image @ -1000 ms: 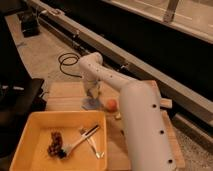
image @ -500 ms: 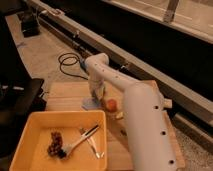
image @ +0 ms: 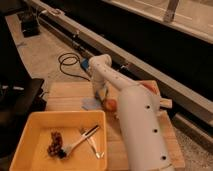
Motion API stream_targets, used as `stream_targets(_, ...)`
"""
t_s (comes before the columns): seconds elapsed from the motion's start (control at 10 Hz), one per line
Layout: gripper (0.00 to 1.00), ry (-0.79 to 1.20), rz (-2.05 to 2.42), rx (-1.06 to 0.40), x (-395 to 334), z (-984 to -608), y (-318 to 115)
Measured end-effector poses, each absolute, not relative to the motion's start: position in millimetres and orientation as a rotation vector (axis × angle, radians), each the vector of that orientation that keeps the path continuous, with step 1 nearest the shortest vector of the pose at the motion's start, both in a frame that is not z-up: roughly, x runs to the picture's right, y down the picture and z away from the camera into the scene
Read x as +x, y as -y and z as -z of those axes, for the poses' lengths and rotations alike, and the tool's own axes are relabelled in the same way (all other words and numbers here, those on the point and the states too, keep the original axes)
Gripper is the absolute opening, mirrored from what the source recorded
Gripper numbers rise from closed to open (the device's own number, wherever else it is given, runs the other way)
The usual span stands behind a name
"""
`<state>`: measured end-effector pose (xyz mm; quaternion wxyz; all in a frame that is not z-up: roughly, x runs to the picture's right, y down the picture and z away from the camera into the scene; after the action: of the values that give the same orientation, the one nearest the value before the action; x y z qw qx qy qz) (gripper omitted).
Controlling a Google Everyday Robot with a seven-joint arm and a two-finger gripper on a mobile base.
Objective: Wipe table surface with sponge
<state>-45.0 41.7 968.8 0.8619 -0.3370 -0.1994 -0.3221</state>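
I have my gripper [image: 101, 97] clamped on the sponge [image: 104, 92], down on the table surface [image: 67, 93] near its far edge

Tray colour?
Yellow tray, camera view; end effector shut over the table beyond it.

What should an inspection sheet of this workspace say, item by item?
Surface: table surface, light wooden planks, mostly bare on the left.
Job's things: sponge, blue, at the gripper's tip, low on the table.
Clutter: yellow tray holding utensils and a dark lump; pale blue patch and an orange round thing beside the gripper.
Grippers: gripper points down over the table's far part, shut, apparently on the sponge.
Cables: black cable coiled on the floor beyond the table.
Surroundings: speckled floor; long rail behind.
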Motion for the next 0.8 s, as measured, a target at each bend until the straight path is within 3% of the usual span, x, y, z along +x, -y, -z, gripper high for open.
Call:
stream_targets(0.5,0.0,0.495,0.744,-0.703,-86.6,-960.6,-50.3)
stream_targets(0.8,0.0,0.463,0.735,-0.736,-74.9,-949.4,-60.8)
